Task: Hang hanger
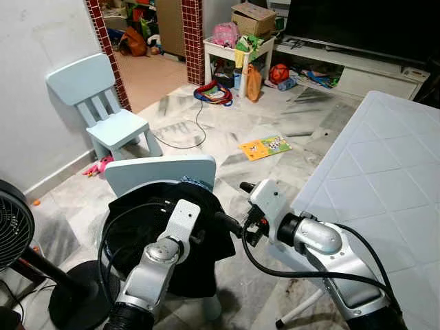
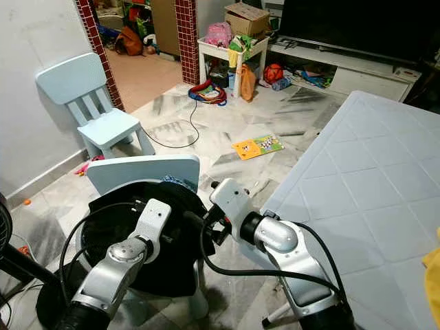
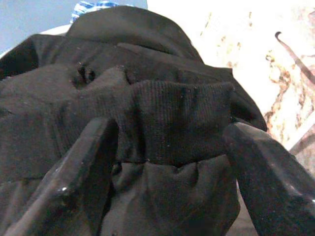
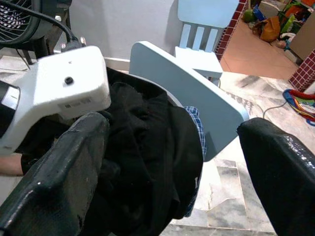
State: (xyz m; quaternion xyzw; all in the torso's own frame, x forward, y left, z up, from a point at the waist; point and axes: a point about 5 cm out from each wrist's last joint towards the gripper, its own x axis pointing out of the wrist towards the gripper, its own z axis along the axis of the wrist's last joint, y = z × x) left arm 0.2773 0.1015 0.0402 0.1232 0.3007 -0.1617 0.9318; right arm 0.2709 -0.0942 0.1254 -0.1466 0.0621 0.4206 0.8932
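- Grabbing first: left end effector sits wide around the black garment on the near blue chair; pinch that ribbed collar squarely.
- Right end effector hangs wide just right of it; can't spot any hanger.

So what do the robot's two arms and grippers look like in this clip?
Both arms are silver metal tubes with black joints. A black cable loops outside each one. The left arm ends in a white wrist block, as does the right arm. The left gripper and the right gripper each carry two thick, glossy black fingers.
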